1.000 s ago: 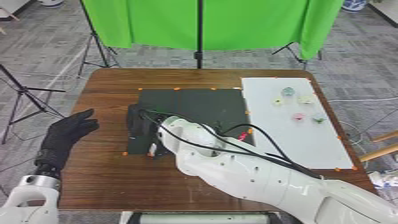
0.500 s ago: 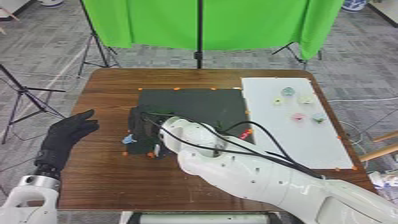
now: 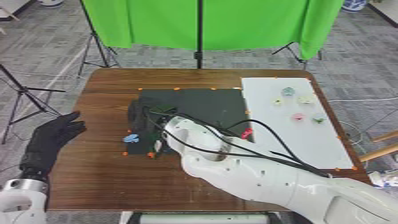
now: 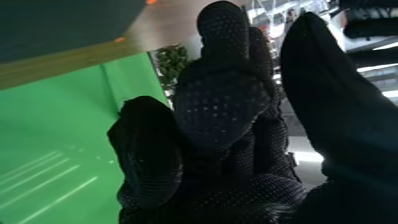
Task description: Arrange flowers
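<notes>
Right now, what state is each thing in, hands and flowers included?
Left hand: open, fingers relaxed.
Right hand: partly open, over the dark mat.
Blue flower: loose, at the mat's left edge.
Pink flower: lying on the white sheet.
White sheet: spread flat, bearing small flowers.
Dark mat: spread flat.

No text, label, brand, number or sign can be read in either view.
</notes>
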`<act>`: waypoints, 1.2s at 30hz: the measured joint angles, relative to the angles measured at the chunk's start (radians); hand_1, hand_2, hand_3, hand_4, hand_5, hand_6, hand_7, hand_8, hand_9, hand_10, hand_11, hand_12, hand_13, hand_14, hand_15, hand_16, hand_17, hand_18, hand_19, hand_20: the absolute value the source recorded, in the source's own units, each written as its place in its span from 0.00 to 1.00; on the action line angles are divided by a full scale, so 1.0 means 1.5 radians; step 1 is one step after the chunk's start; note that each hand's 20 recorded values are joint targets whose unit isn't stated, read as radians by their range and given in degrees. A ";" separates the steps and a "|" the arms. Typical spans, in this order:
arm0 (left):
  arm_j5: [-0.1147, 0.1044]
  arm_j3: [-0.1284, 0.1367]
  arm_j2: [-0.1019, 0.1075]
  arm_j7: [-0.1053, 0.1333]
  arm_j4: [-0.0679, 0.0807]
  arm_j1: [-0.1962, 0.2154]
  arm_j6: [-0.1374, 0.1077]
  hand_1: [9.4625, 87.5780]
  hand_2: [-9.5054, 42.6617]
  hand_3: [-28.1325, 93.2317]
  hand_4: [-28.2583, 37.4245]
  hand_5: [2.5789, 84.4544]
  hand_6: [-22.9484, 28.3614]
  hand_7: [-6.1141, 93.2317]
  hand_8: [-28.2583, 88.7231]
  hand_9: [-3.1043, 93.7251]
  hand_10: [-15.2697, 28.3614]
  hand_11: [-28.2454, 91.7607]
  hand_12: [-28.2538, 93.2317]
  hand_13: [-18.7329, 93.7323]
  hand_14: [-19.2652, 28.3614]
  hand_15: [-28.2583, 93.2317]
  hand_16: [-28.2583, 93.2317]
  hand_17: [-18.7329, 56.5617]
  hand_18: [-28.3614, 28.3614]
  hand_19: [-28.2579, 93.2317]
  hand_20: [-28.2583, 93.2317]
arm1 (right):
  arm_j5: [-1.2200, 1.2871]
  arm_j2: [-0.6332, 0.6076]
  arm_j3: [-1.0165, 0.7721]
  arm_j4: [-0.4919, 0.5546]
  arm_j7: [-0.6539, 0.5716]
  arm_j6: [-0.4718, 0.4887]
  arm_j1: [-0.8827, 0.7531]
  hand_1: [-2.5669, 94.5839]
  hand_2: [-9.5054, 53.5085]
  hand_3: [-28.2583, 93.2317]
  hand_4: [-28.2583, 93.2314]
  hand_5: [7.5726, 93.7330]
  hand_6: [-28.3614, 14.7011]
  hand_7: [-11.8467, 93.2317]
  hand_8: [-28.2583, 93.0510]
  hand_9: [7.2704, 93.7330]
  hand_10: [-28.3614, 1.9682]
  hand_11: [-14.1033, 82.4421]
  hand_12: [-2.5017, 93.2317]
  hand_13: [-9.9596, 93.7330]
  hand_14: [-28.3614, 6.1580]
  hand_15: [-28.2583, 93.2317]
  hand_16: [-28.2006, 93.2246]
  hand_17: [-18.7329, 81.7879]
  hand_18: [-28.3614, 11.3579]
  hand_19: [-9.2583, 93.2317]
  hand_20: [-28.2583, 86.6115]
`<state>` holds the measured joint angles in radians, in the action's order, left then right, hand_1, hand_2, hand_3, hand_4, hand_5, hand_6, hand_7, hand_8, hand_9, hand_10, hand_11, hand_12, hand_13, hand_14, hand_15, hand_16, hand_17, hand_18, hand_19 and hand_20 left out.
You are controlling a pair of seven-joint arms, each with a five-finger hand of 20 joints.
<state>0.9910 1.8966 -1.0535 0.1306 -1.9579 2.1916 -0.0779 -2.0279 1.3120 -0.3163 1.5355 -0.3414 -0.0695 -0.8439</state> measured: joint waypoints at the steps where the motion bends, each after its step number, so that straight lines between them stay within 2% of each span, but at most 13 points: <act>1: -0.007 0.004 0.000 0.000 0.004 0.004 -0.012 0.19 0.58 0.77 0.00 0.55 0.58 0.15 0.19 0.51 0.70 0.39 0.32 0.52 0.81 0.39 0.22 0.43 0.77 0.39 0.42 | 0.002 -0.003 0.000 0.007 0.000 0.000 0.000 0.46 0.00 0.79 0.12 0.65 0.70 0.30 0.14 0.81 0.53 0.37 0.28 0.97 0.77 0.68 0.53 0.80 0.37 1.00 0.72; 3: -0.009 0.012 0.000 -0.002 0.012 0.012 -0.026 0.19 0.58 0.77 0.00 0.55 0.58 0.15 0.19 0.51 0.70 0.39 0.32 0.52 0.81 0.39 0.22 0.43 0.77 0.39 0.42 | 0.006 -0.008 0.001 0.019 0.002 0.002 0.000 0.44 0.00 0.79 0.12 0.65 0.70 0.30 0.15 0.80 0.53 0.37 0.27 0.97 0.77 0.68 0.53 0.80 0.37 1.00 0.73; 6: -0.008 0.019 -0.001 -0.006 0.024 0.023 -0.029 0.19 0.58 0.77 0.00 0.55 0.58 0.15 0.19 0.51 0.70 0.39 0.31 0.52 0.81 0.39 0.22 0.43 0.77 0.39 0.42 | 0.021 -0.013 0.000 0.026 0.009 0.002 0.001 0.40 0.02 0.79 0.12 0.65 0.70 0.30 0.15 0.78 0.51 0.33 0.25 0.97 0.77 0.68 0.53 0.80 0.37 1.00 0.73; 9: -0.006 0.020 -0.004 -0.011 0.030 0.029 -0.029 0.19 0.58 0.77 0.00 0.55 0.58 0.15 0.19 0.51 0.70 0.39 0.31 0.52 0.81 0.39 0.22 0.43 0.77 0.39 0.42 | 0.039 -0.015 -0.001 0.027 0.037 0.005 0.001 0.37 0.08 0.79 0.12 0.63 0.69 0.30 0.15 0.74 0.51 0.29 0.22 0.97 0.76 0.68 0.53 0.79 0.37 1.00 0.73; 13: 0.001 0.020 -0.007 -0.015 0.031 0.032 -0.028 0.19 0.58 0.77 0.00 0.55 0.58 0.15 0.19 0.51 0.70 0.39 0.31 0.52 0.81 0.39 0.22 0.43 0.77 0.39 0.41 | 0.069 -0.016 -0.019 0.023 0.128 0.042 -0.004 0.34 0.16 0.80 0.11 0.56 0.66 0.28 0.15 0.63 0.53 0.23 0.17 0.96 0.74 0.67 0.51 0.78 0.37 1.00 0.70; 16: 0.006 0.018 -0.007 -0.015 0.031 0.031 -0.028 0.19 0.57 0.77 0.00 0.55 0.58 0.15 0.19 0.51 0.70 0.39 0.31 0.52 0.81 0.39 0.22 0.43 0.76 0.39 0.41 | 0.149 -0.013 -0.049 0.019 0.180 0.108 -0.014 0.31 0.22 0.80 0.11 0.51 0.64 0.26 0.16 0.54 0.53 0.21 0.14 0.96 0.73 0.68 0.50 0.78 0.35 1.00 0.69; 19: 0.011 0.017 -0.007 -0.015 0.030 0.029 -0.026 0.19 0.57 0.77 0.00 0.55 0.58 0.15 0.19 0.51 0.70 0.39 0.31 0.52 0.81 0.39 0.22 0.43 0.76 0.39 0.41 | 0.195 -0.008 -0.066 0.016 0.181 0.179 -0.020 0.30 0.24 0.79 0.11 0.48 0.61 0.25 0.17 0.48 0.53 0.20 0.12 0.96 0.72 0.69 0.49 0.78 0.33 1.00 0.71; 22: 0.018 0.016 -0.009 -0.015 0.030 0.028 -0.025 0.19 0.57 0.77 0.00 0.55 0.58 0.15 0.19 0.51 0.70 0.39 0.31 0.52 0.81 0.39 0.22 0.43 0.76 0.38 0.41 | 0.161 -0.002 -0.068 0.012 0.172 0.225 -0.022 0.28 0.25 0.80 0.11 0.45 0.56 0.23 0.17 0.44 0.53 0.19 0.10 0.96 0.71 0.71 0.48 0.78 0.31 1.00 0.73; 30: 0.034 0.009 -0.010 -0.014 0.029 0.018 -0.018 0.19 0.57 0.77 0.00 0.55 0.58 0.15 0.19 0.51 0.70 0.39 0.32 0.52 0.81 0.39 0.22 0.43 0.76 0.38 0.41 | 0.082 0.014 -0.075 -0.017 0.144 0.254 -0.032 0.26 0.26 0.80 0.11 0.44 0.53 0.22 0.17 0.42 0.54 0.19 0.09 0.96 0.71 0.73 0.47 0.79 0.29 1.00 0.75; 36: 0.037 0.009 -0.011 -0.014 0.026 0.017 -0.014 0.19 0.56 0.77 0.00 0.55 0.58 0.15 0.19 0.51 0.70 0.39 0.32 0.52 0.81 0.38 0.22 0.43 0.76 0.38 0.42 | 0.073 0.016 -0.079 -0.035 0.134 0.271 -0.036 0.26 0.27 0.80 0.11 0.46 0.53 0.22 0.17 0.44 0.53 0.20 0.09 0.96 0.71 0.74 0.47 0.80 0.29 1.00 0.76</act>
<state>1.0462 1.9106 -1.0703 0.1099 -1.9195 2.2175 -0.0993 -1.9185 1.3357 -0.4341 1.4829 -0.1402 0.3364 -0.8971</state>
